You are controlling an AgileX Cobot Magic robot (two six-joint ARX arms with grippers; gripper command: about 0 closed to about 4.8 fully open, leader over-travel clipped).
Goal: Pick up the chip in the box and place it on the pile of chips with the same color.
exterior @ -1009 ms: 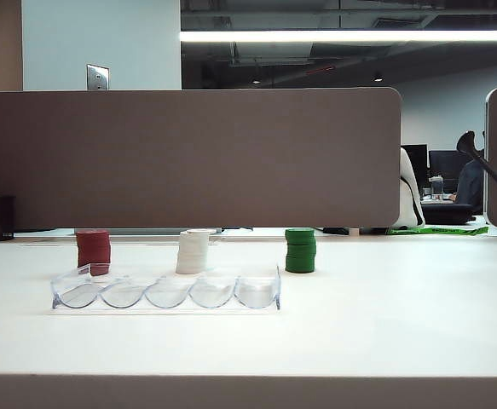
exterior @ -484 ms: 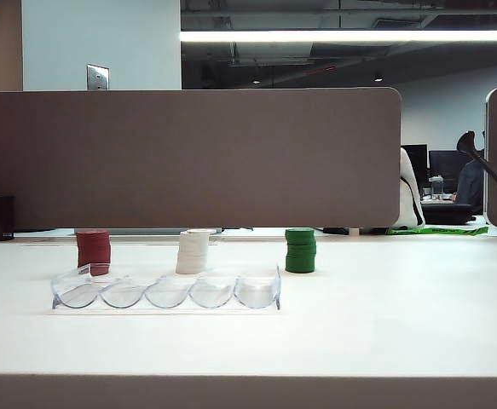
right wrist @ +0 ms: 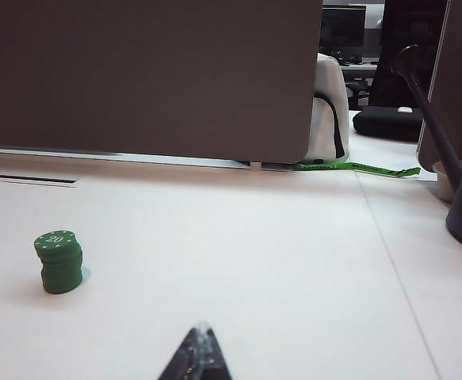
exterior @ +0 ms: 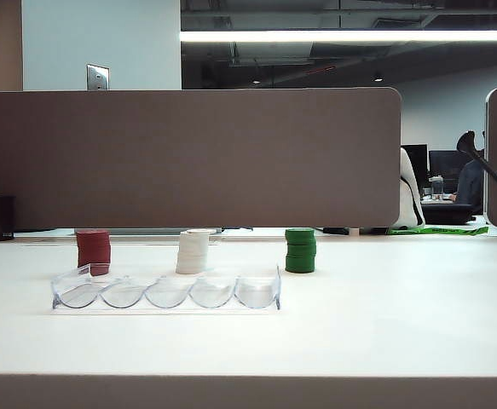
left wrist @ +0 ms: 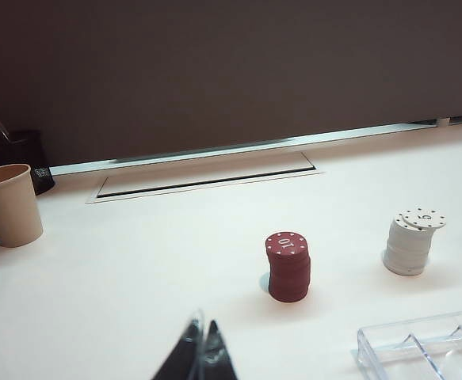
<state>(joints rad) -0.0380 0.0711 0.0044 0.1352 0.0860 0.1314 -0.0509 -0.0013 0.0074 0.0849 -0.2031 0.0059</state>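
Brown partition [exterior: 188, 158] behind white table [exterior: 384, 315]; ceiling light [exterior: 350, 36] (lit).

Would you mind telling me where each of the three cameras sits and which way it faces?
Exterior view: low at the table's near edge, facing the grey partition across the box and three stacks; no arm shows.
Left wrist view: above the table, looking over the shut left gripper at the red stack and pile of chips.
Right wrist view: likewise over the shut right gripper, toward the green stack.
Shared: exterior and left wrist views both show the red stack.
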